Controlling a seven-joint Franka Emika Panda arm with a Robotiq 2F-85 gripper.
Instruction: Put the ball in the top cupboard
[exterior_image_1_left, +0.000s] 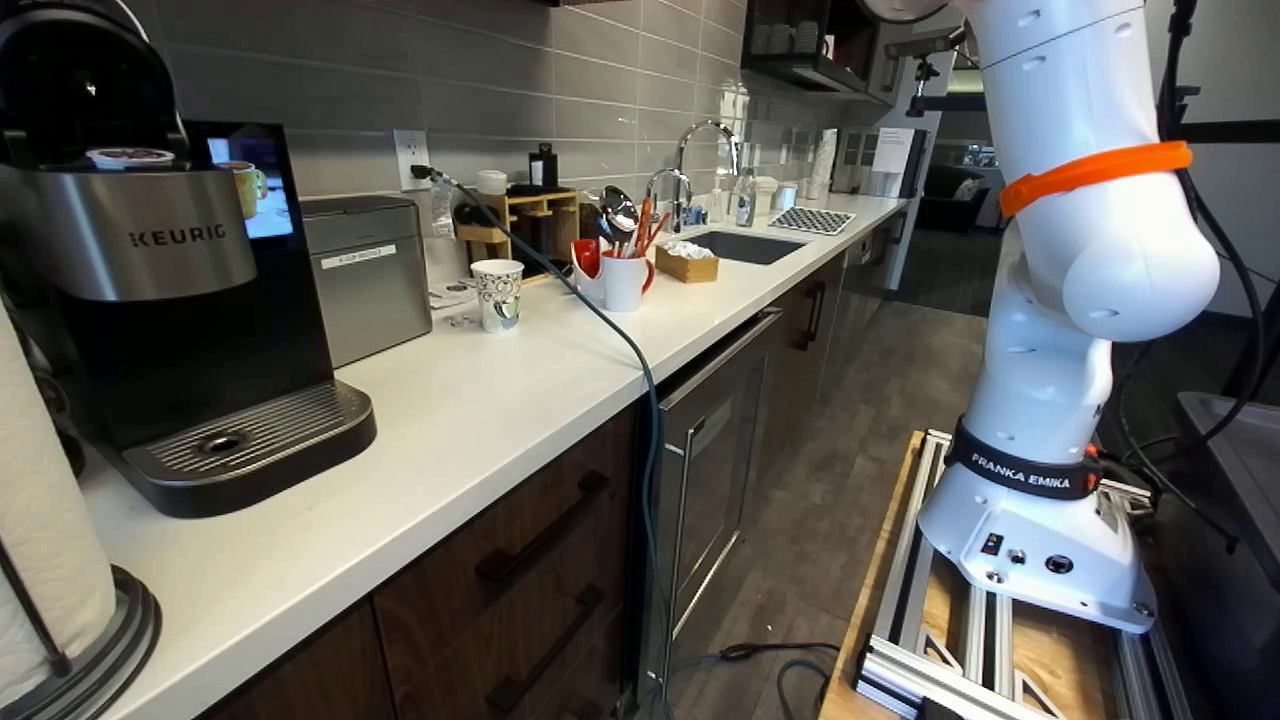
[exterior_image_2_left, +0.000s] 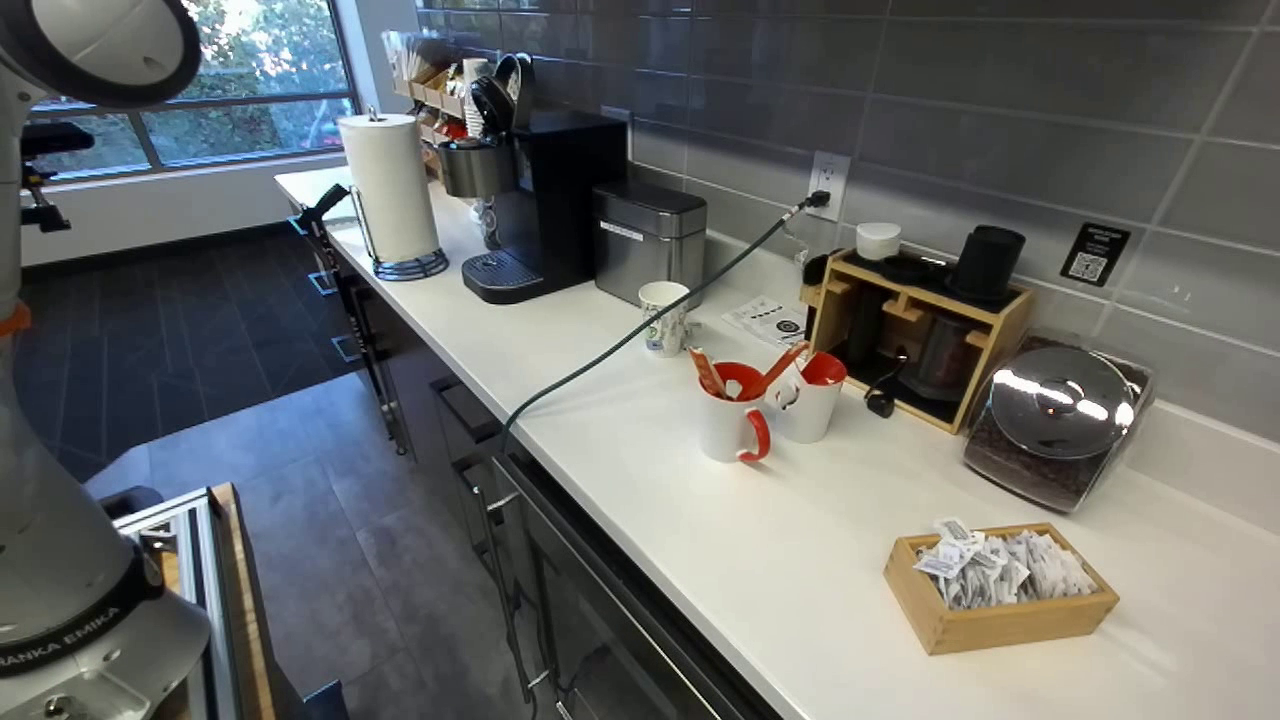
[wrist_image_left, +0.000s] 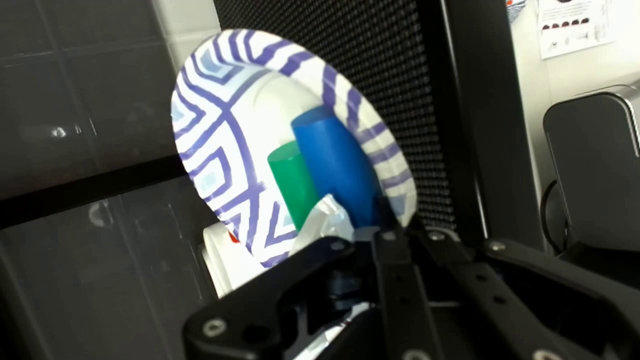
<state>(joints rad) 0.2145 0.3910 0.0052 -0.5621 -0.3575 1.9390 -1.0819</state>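
Observation:
My gripper (wrist_image_left: 409, 232) shows only in the wrist view. Its fingers are closed on the rim of a white paper bowl (wrist_image_left: 215, 135) with purple and light-blue lines. In front of the bowl's inner side are a blue cylinder-like piece (wrist_image_left: 335, 160), a green one (wrist_image_left: 292, 182) and a crumpled white wrapper (wrist_image_left: 327, 220). A separate mottled grey-white ball is hidden or out of view. A dark upper cupboard (exterior_image_1_left: 825, 72) with white cups inside shows in an exterior view. In the wrist view, a black mesh surface (wrist_image_left: 380, 45) with a dark frame lies behind the bowl.
In the wrist view, dark glossy panels (wrist_image_left: 75, 100) and a white cup-like thing (wrist_image_left: 220, 257) are on the left. The steel box (wrist_image_left: 592, 165) is on the right. The coffee machine (exterior_image_2_left: 565, 210), mugs (exterior_image_2_left: 733, 425) and green cable (exterior_image_2_left: 610, 350) are on the counter (exterior_image_2_left: 620, 480).

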